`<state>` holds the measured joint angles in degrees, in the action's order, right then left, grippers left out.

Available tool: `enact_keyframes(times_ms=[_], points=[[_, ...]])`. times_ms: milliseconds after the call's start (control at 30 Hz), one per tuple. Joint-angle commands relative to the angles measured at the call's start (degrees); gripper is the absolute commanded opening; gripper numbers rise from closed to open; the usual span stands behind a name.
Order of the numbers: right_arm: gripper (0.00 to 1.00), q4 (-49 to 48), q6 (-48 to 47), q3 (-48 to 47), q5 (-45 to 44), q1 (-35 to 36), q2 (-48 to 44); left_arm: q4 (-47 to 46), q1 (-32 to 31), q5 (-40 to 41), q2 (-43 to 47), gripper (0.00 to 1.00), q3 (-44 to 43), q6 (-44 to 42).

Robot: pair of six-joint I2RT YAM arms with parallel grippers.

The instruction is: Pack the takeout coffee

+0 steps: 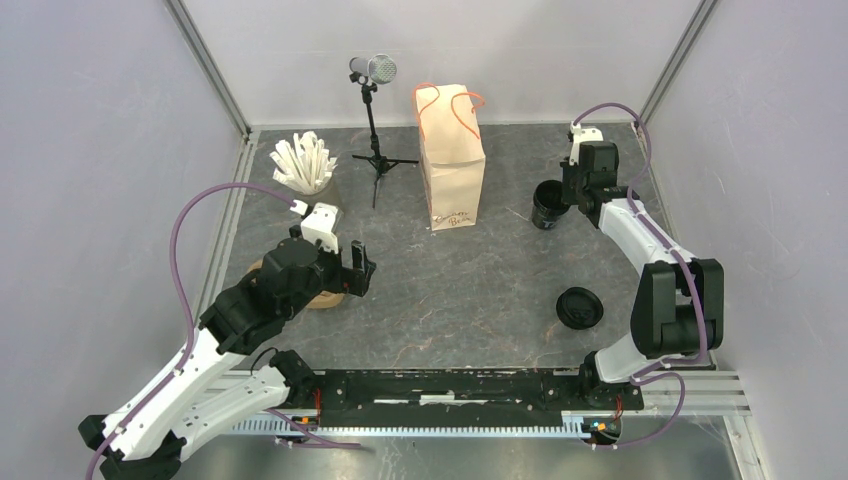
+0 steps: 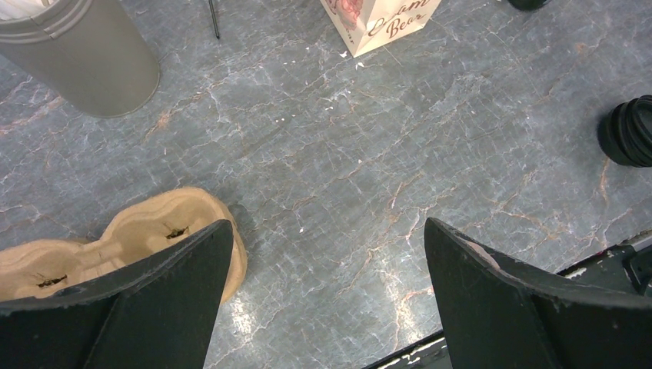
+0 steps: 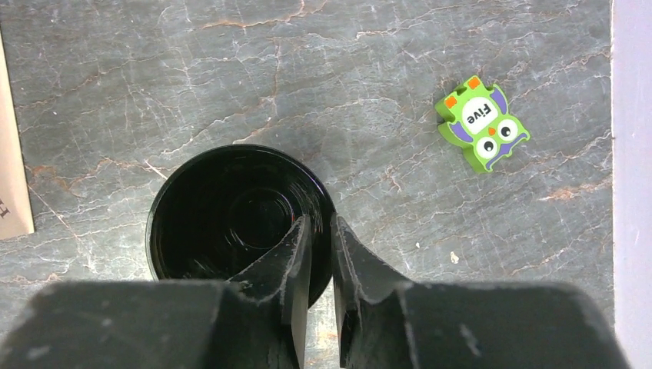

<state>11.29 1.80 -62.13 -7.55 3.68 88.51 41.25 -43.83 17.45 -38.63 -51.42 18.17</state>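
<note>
The black cup (image 1: 547, 205) stands open and lidless at the right back of the table, to the right of the brown paper bag (image 1: 452, 160). In the right wrist view I look down into the cup (image 3: 223, 207). My right gripper (image 3: 319, 221) is slightly open at its rim, one finger inside and one outside; it also shows in the top view (image 1: 566, 197). The round black lid (image 1: 580, 307) lies flat on the table nearer the arms and shows at the edge of the left wrist view (image 2: 630, 131). My left gripper (image 2: 327, 231) is open and empty over bare table, far from the cup.
A tan pulp cup carrier (image 2: 146, 231) lies by my left fingers. A grey cup of white sticks (image 1: 303, 165) and a microphone stand (image 1: 372, 110) are at the back left. A green owl block (image 3: 482, 123) lies right of the cup. The bag's corner (image 2: 380, 23) shows ahead.
</note>
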Motion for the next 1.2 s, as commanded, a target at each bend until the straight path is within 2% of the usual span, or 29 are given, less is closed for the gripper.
enact_keyframes(times_ms=[0, 800, 1000, 1167], points=[[0.23, -0.3, -0.1, -1.5, -0.2, -0.2, -1.2, -0.8, 0.1, -0.3, 0.0, 1.0, 0.1, 0.0], [0.23, 0.0, -1.1, -1.2, -1.6, -0.3, 0.6, -0.8, 0.1, -0.1, -0.2, 1.0, 0.1, 0.0], [0.21, 0.0, -0.9, -1.1, -1.6, -0.3, 0.8, -0.8, 0.1, -0.1, -0.1, 1.0, 0.0, 0.0], [0.16, -0.3, -1.0, -1.1, -1.8, -0.4, 0.6, -0.8, 0.1, 0.0, 0.0, 1.0, 0.1, 0.0]])
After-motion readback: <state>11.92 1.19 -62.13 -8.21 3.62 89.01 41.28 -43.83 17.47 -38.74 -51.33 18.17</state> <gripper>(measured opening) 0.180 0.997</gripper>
